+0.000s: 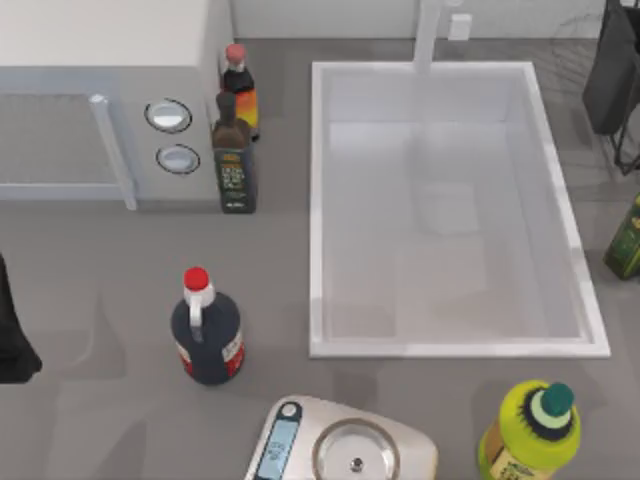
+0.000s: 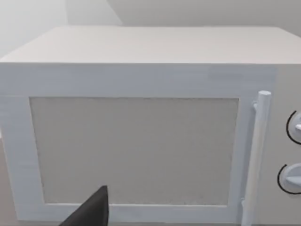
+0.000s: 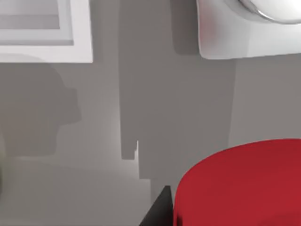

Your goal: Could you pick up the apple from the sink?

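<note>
The sink [image 1: 318,210], a large white basin with a faucet [image 1: 428,35] at its far end, shows only its pale floor in the top view. In the right wrist view the apple [image 3: 244,183] is a big bright-red rounded shape close to the camera. My right gripper [image 3: 230,209] is shut on it, with one dark finger [image 3: 160,209] against its side and the other hidden. The apple hangs above the grey counter, near a corner of the sink rim [image 3: 80,47]. My right arm [image 1: 612,70] is out of the top view. My left arm [image 1: 12,335] is parked at the left edge.
A white microwave [image 1: 100,100] fills the back left, and one dark left finger [image 2: 91,212] points at its door. Two sauce bottles [image 1: 235,150] stand beside it. A dark red-capped bottle [image 1: 205,335], a kitchen scale [image 1: 345,450] and a yellow-green bottle [image 1: 530,435] stand along the front.
</note>
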{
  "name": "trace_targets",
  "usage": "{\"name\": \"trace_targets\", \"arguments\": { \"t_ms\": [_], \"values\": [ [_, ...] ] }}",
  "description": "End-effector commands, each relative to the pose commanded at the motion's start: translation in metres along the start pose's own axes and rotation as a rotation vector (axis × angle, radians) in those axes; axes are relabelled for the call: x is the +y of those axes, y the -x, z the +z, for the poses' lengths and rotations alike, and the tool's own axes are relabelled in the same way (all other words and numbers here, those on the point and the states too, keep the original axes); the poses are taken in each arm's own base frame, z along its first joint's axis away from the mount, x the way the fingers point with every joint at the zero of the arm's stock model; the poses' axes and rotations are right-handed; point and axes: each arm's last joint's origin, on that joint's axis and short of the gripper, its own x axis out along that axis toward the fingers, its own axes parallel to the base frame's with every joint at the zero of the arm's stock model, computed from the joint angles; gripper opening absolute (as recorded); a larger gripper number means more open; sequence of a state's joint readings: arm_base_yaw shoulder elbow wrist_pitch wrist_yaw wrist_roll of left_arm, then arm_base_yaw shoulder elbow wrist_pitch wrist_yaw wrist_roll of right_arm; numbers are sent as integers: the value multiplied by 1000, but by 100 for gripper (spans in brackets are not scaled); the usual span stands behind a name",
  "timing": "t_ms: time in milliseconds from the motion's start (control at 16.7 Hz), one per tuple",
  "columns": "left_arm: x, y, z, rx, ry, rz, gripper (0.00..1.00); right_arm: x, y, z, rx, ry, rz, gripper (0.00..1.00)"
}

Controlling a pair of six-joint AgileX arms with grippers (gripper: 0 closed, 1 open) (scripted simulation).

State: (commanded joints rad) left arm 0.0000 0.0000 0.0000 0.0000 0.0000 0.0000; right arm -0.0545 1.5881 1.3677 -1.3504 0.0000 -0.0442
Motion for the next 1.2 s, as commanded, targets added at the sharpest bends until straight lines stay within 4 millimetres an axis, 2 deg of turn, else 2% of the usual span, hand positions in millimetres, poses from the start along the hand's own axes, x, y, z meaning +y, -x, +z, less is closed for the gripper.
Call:
{"name": "trace_targets", "arguments": {
  "t_ms": [180,300,540,660,780,960,1200],
  "values": [
    [0,0,0,0,0,0,100,1,-3,-2,21,-14,1,0],
    [0,0,0,0,0,0,100,1,-14,-9,57,-59,5,0],
    [0,0,0,0,0,0,100,-1,-63,-18,110,-120,8,0],
    [0,0,0,0,0,0,100,-2,-85,-15,82,-101,7,0],
    [0,0,0,0,0,0,100,-1,-100,-8,37,-58,5,0],
    [0,0,0,0,0,0,100,0,-109,0,1,-3,0,0],
    [0,0,0,0,0,0,100,0,-110,0,0,0,0,0]
  ]
}}
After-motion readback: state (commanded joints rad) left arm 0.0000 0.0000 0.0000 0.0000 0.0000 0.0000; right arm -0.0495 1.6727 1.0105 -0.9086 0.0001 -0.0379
